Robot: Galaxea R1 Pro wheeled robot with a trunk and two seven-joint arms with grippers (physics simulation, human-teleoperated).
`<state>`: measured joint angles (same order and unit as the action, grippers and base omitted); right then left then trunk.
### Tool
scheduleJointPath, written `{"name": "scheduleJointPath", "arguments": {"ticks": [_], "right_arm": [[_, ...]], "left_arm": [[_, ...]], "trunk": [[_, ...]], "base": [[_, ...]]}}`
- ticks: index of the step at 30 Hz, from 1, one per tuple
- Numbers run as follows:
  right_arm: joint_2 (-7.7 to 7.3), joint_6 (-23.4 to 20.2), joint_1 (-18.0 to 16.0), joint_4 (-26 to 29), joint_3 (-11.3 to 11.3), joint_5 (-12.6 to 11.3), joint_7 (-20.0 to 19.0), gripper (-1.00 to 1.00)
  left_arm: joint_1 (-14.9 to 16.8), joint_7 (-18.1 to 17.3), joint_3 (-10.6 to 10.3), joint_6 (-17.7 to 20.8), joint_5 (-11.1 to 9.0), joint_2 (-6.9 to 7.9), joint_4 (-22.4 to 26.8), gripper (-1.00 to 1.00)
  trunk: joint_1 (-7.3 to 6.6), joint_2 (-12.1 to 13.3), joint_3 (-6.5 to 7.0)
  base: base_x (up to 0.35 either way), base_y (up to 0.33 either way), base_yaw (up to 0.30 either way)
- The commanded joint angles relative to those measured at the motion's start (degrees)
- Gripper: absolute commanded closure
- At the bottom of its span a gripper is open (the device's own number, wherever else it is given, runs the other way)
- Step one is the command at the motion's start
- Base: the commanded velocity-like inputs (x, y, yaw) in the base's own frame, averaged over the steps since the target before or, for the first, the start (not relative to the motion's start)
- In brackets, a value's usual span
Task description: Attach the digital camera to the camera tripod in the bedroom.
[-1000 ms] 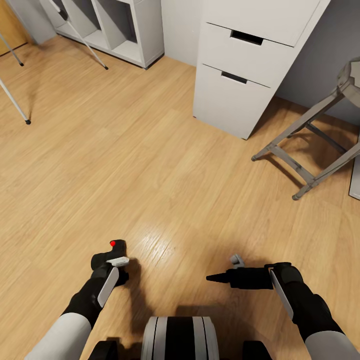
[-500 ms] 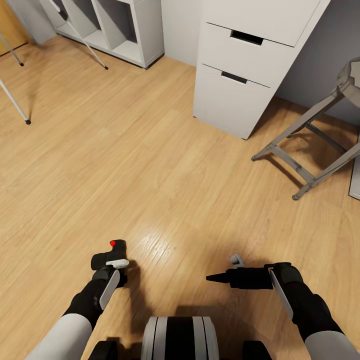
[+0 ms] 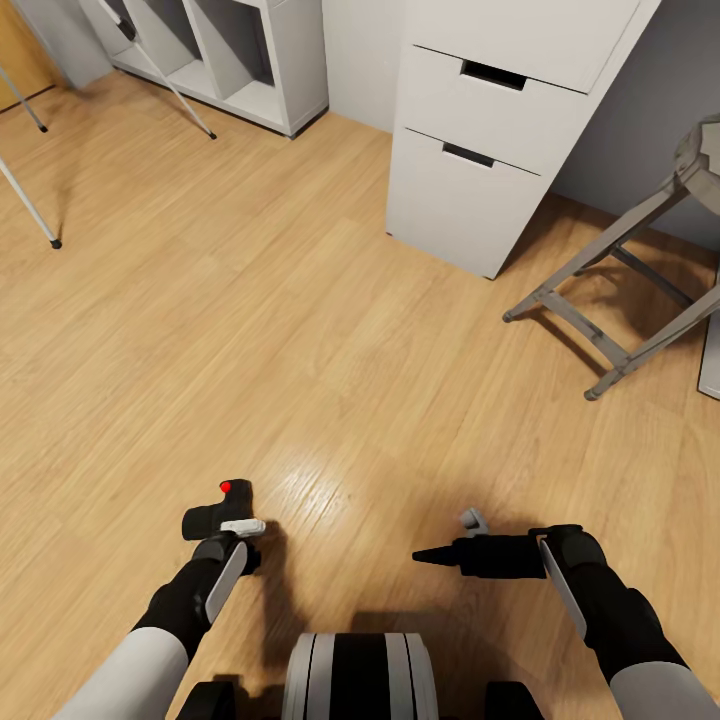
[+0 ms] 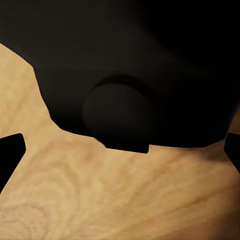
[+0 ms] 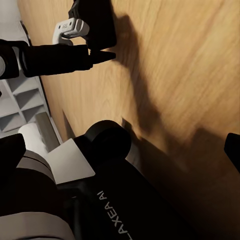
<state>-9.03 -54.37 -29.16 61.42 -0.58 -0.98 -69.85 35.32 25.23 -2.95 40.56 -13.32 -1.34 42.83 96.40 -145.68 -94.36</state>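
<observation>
We see a light wood plank floor (image 3: 300, 300) running across the whole room, with a soft glare patch on its boards. A white drawer unit (image 3: 500, 130) with two dark slot handles stands against a grey wall (image 3: 640, 120). Left of the drawer unit sits white cube shelving (image 3: 240, 60) with open compartments. Right of the drawer unit stands a grey stool (image 3: 630, 290) on splayed legs, casting a shadow on the planks.

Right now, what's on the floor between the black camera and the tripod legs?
Nothing. In the head view, bare wood floor runs from the digital camera to the camera tripod legs.
</observation>
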Motion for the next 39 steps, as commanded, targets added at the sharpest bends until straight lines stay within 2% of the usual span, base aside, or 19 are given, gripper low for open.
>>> {"name": "scheduleJointPath", "arguments": {"ticks": [1,14,18,22,38,39], "right_arm": [[-0.01,-0.5,0.0,0.0,0.0,-0.1,-0.1,-1.0],[0.04,-0.5,0.0,0.0,0.0,-0.1,-0.1,-1.0],[-0.01,-0.5,0.0,0.0,0.0,0.0,-0.1,-1.0],[-0.17,-0.5,0.0,0.0,0.0,-0.1,-0.1,-1.0],[-0.37,-0.5,0.0,-0.1,0.0,-0.1,-0.1,-1.0],[-0.37,-0.5,0.0,-0.1,0.0,-0.1,-0.1,-1.0]], "left_arm": [[0.0,0.5,-0.2,0.1,-0.6,0.03,0.1,-1.0],[0.0,0.6,-0.3,0.0,-0.6,0.02,0.1,-1.0],[0.0,0.5,-0.4,-5.0,-0.6,0.02,0.1,-1.0],[0.0,0.5,-0.4,-8.2,-0.6,0.02,0.1,-1.0],[0.0,0.5,-0.5,-10.4,-0.5,0.05,0.1,-1.0],[0.0,0.5,-0.5,-10.4,-0.5,0.06,0.1,1.0]], "trunk": [[-0.01,0.0,-0.03],[-0.01,0.0,-0.03],[-0.01,0.0,-0.03],[-0.01,0.0,-0.03],[-0.01,0.0,-0.03],[-0.01,0.0,-0.03]], "base": [[0.0,0.0,0.0],[0.0,0.0,0.0],[0.0,0.0,0.0],[0.0,0.0,0.0],[0.0,0.0,0.0],[0.0,0.0,0.0]]}}
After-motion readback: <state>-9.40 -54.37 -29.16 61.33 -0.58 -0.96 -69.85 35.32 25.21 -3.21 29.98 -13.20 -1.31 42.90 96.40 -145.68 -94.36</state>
